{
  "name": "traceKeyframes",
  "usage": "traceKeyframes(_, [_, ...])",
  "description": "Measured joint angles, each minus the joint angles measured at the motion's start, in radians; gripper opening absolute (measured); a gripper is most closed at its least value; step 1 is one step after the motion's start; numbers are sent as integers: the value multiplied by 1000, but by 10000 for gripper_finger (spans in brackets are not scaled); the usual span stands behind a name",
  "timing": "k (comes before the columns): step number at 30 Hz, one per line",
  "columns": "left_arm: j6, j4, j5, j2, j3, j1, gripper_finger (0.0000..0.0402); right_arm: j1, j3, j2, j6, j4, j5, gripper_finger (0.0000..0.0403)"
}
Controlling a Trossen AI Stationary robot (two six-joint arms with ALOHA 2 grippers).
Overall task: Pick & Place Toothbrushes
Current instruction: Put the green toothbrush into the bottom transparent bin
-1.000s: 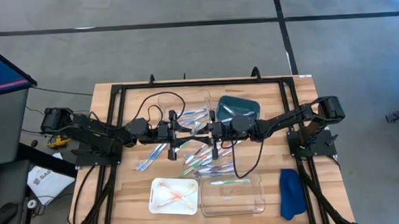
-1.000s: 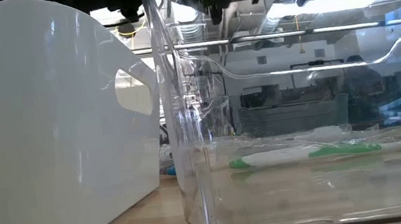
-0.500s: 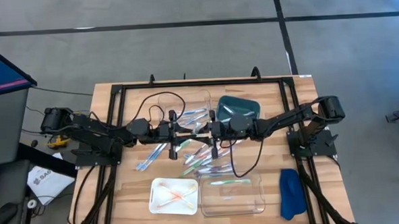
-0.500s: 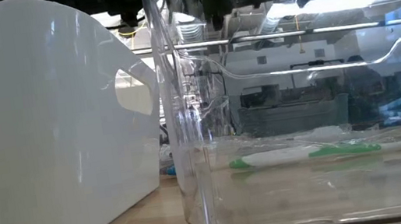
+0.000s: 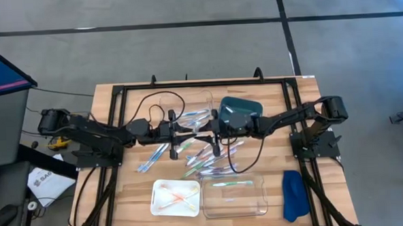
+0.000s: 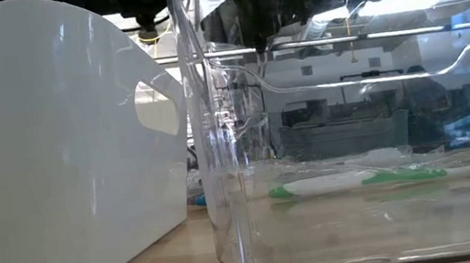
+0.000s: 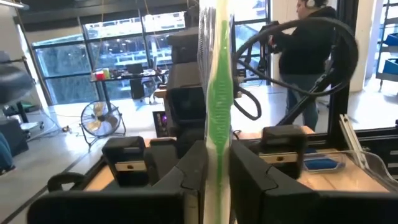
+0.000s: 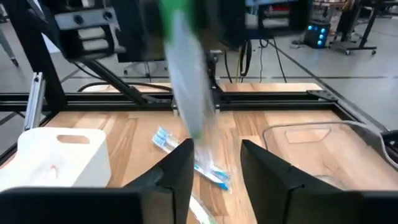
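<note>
A green toothbrush [image 7: 217, 93] in a clear wrapper stands upright over the table's middle, with my left gripper [image 7: 219, 163] shut on it. In the right wrist view the same toothbrush [image 8: 185, 74] hangs just before my right gripper [image 8: 216, 165], whose fingers are open; whether they touch it I cannot tell. In the high view my left gripper [image 5: 187, 132] and my right gripper [image 5: 205, 131] face each other tip to tip. Several more toothbrushes [image 5: 205, 160] lie loose on the table below them. My left gripper pinches the toothbrush's wrapped handle [image 7: 218, 146] between its two fingers. The fingers come level from the table's left and lie across the brush. The brush stands upright, lifted clear, and its lower end [image 8: 196, 132] hangs free above the table.
At the near edge stand a white tray [image 5: 158, 203] holding orange-pink brushes and a clear tray [image 5: 260, 204] holding a green toothbrush [image 6: 362, 180]. A dark teal bin [image 5: 245, 105] and another clear tray [image 5: 161, 104] stand at the far side. A blue cloth [image 5: 293, 194] lies near right.
My right gripper has gone a little lower, and its cable has swung with it. My left gripper has stayed where it was.
</note>
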Motion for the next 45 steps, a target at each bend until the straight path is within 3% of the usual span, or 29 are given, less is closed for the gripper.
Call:
traceKeyframes(5, [0,-111,-3,-92,0,-1,37,-10,7,0,18,-50,-8,154])
traceKeyframes(10, [-2,-222,-9,-161,0,-1,37,-27,79,0,56,-246,-12,194])
traceKeyframes(18, [-4,-269,-10,-182,0,-1,37,-23,140,-1,53,-394,-15,234])
traceKeyframes(22, [-4,-306,-10,-182,6,-1,37,-26,142,-1,52,-430,-15,231])
traceKeyframes(29, [-11,-634,-20,-168,125,-3,37,-48,142,-1,53,-477,-15,212])
traceKeyframes(45, [-55,-786,6,-162,162,-1,38,-63,141,-76,33,-652,-15,157])
